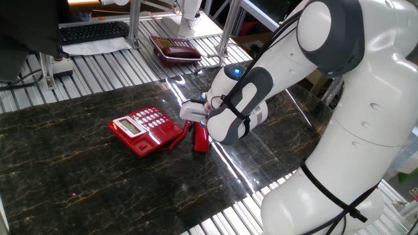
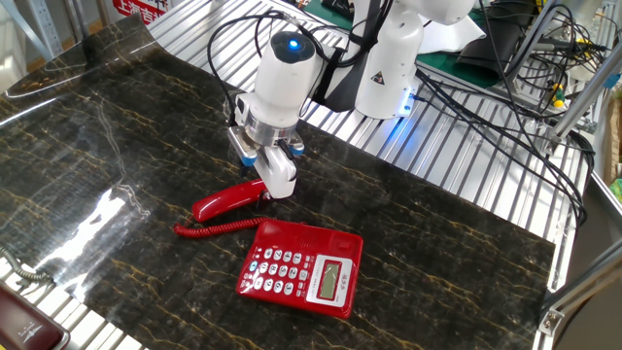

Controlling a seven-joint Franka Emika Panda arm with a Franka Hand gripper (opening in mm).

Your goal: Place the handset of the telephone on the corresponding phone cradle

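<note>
The bright red telephone (image 1: 145, 130) lies flat on the dark marble table, keypad up; it also shows in the other fixed view (image 2: 301, 267). Its cradle (image 1: 171, 135) is the bare side next to the handset. The red handset (image 2: 225, 201) lies on the table beside the phone, and its coiled cord (image 2: 216, 228) runs to the base. It also shows in one fixed view (image 1: 201, 140). My gripper (image 2: 265, 185) is down at one end of the handset, its fingers (image 2: 279, 175) open around that end. The handset rests on the table.
A dark maroon phone (image 1: 175, 49) sits on the slatted metal bench behind the marble top; it also shows in the other fixed view (image 2: 24, 331). A black keyboard (image 1: 91, 31) lies at the back left. Cables (image 2: 505, 107) run over the bench near the arm's base.
</note>
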